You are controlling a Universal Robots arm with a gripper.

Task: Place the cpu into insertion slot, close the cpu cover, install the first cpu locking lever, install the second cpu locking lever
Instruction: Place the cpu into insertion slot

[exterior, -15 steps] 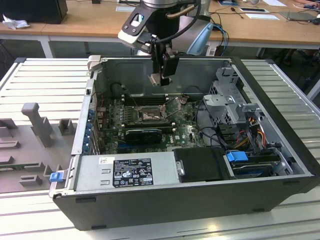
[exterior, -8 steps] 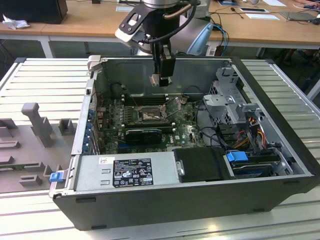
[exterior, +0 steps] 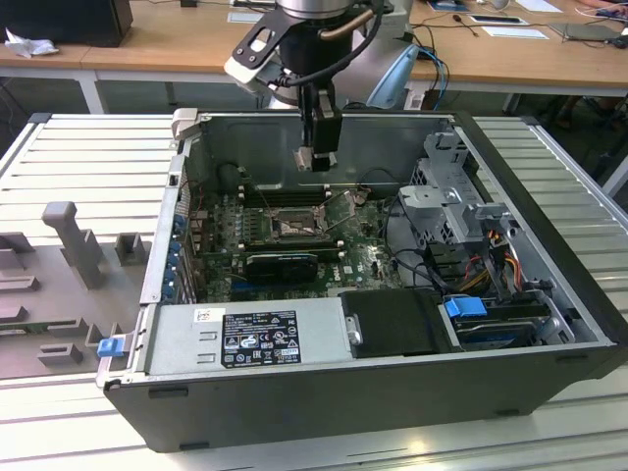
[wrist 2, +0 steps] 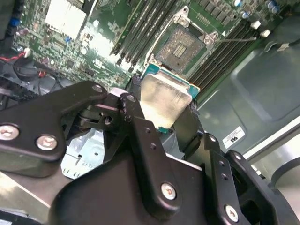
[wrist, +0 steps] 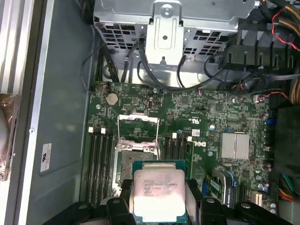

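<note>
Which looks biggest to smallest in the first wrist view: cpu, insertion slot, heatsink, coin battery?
1. cpu, though being nearest the camera inflates it.
2. insertion slot, partly behind the cpu.
3. heatsink.
4. coin battery.

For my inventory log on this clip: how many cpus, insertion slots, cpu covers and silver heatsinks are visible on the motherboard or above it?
cpu: 1
insertion slot: 1
cpu cover: 1
silver heatsink: 1
Total: 4
</note>
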